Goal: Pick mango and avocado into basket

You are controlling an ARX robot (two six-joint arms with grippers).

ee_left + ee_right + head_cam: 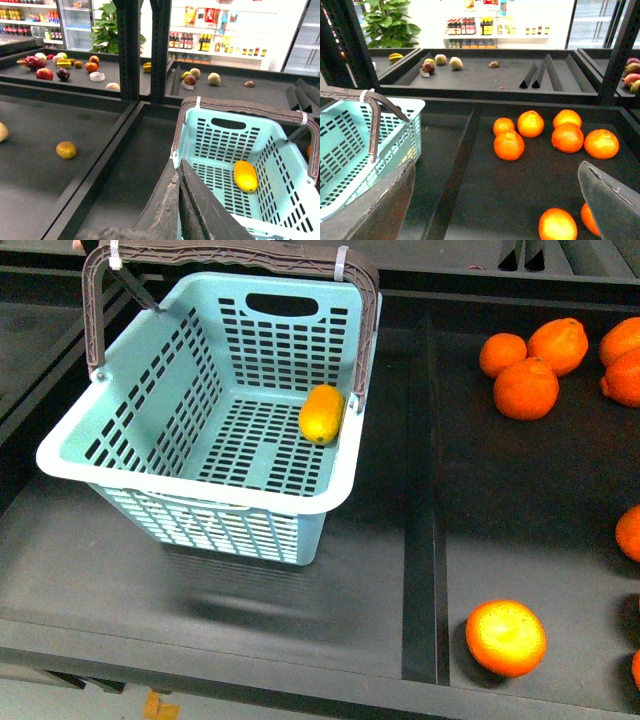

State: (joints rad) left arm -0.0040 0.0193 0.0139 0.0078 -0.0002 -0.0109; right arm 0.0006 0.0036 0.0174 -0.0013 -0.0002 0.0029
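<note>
One mango point(322, 413) lies inside the basket point(150, 485), on the slotted floor against the far right wall, just below the brown handle point(230, 260) where a white zip tie point(342, 262) fastens it. That basket sits flat on the dark shelf point(300, 610), with bare shelf surface open in front of it and to its left. Just to its right a raised black divider point(420, 540) runs front to back, separating it from the bin of oranges point(525, 388), which lie mostly toward the far right, with one orange point(506, 637) alone near the front edge. Seen from the left wrist, the left gripper point(179, 200) has its fingers pressed together with nothing between them, near the basket's rim. The right gripper point(495, 200) is spread wide and empty, between the basket and the oranges.
</note>
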